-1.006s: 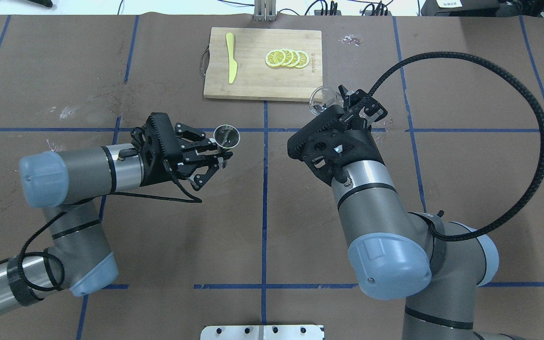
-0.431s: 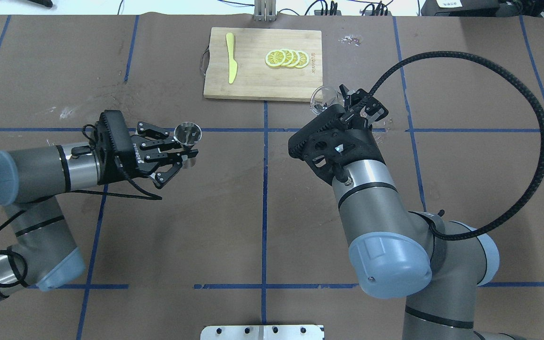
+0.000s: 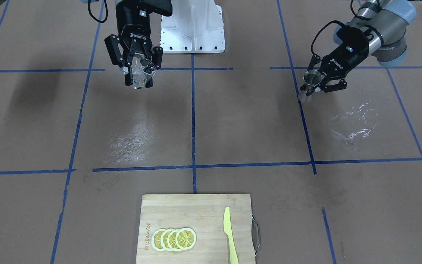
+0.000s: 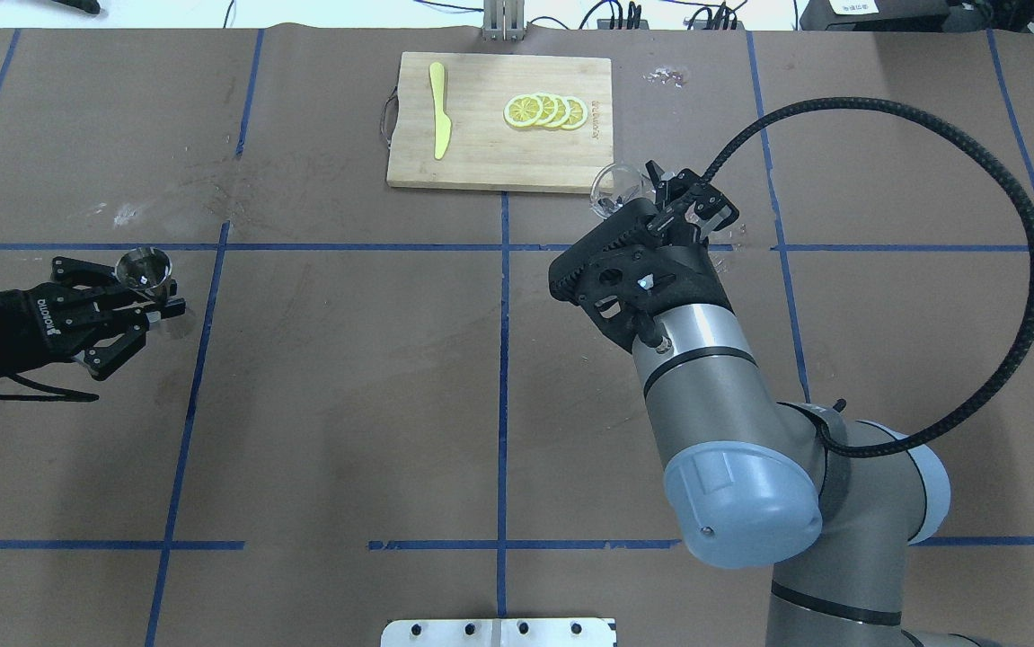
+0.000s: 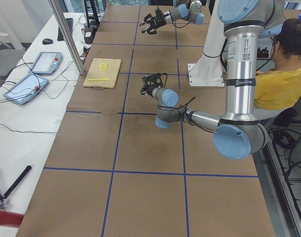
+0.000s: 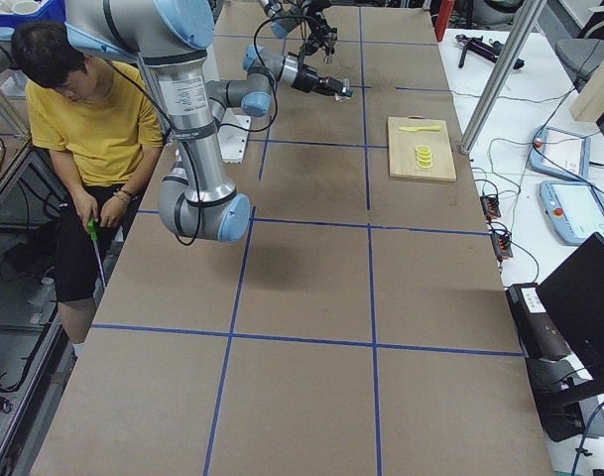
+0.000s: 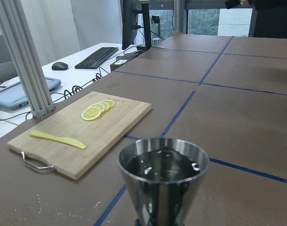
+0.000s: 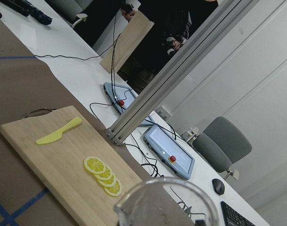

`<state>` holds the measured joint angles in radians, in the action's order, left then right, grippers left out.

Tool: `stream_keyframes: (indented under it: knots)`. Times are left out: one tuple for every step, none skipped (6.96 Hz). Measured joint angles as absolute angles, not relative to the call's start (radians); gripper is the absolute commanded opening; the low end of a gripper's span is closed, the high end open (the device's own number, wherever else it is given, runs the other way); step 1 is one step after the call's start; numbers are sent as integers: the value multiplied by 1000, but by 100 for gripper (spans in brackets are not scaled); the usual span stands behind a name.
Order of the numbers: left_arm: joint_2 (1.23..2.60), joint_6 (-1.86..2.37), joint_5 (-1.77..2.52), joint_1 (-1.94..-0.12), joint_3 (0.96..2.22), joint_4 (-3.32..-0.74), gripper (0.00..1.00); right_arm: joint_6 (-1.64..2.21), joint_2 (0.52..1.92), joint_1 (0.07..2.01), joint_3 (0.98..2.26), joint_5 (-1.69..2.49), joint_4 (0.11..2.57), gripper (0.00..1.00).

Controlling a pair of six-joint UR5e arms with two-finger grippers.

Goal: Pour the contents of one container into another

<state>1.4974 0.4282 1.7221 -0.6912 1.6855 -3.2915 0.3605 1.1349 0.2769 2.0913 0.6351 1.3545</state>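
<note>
The small metal jigger (image 4: 144,267) is upright left of the table's middle, with my left gripper (image 4: 155,313) shut on its waist. The left wrist view shows clear liquid inside the jigger (image 7: 163,172). From the front, the jigger (image 3: 311,78) hangs well above the paper in my left gripper (image 3: 315,86). My right gripper (image 4: 647,190) is shut on the clear glass (image 4: 612,186), lifted and tilted near the cutting board's corner. Seen from the front, the glass (image 3: 141,71) sits between the fingers of my right gripper (image 3: 139,73). Only the glass rim (image 8: 164,200) shows in the right wrist view.
A wooden cutting board (image 4: 481,153) at the far middle carries lemon slices (image 4: 543,110) and a yellow knife (image 4: 438,108). Wet smears (image 3: 353,123) mark the brown paper. A person in a yellow shirt (image 5: 283,81) sits behind the robot base.
My left arm has pulled far back to the left, carrying the jigger from near the table's middle to the left of it. The right arm and glass have stayed put.
</note>
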Motion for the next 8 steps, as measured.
stream_keyframes:
  knots:
    - [1478, 485, 1629, -686, 1682, -3310, 0, 361, 1135, 277, 2092, 635, 1355, 0]
    - [1454, 519, 1553, -678, 1676, -3326, 0, 361, 1135, 276, 2092, 635, 1355, 0]
    - [1421, 538, 1493, -663, 1673, -3347, 0, 362, 1135, 276, 2092, 635, 1354, 0]
    - [1393, 559, 1413, -625, 1671, -3366, 0, 362, 1135, 276, 2092, 635, 1354, 0]
    - [1380, 590, 1315, -562, 1667, -3373, 0, 362, 1135, 276, 2092, 635, 1354, 0]
    - [1374, 628, 1195, -480, 1657, -3375, 0, 362, 1135, 276, 2092, 635, 1355, 0]
    - [1369, 667, 1066, -398, 1641, -3376, 0, 362, 1135, 276, 2092, 635, 1354, 0]
    - [1364, 699, 941, -329, 1621, -3373, 0, 362, 1134, 276, 2093, 635, 1353, 0]
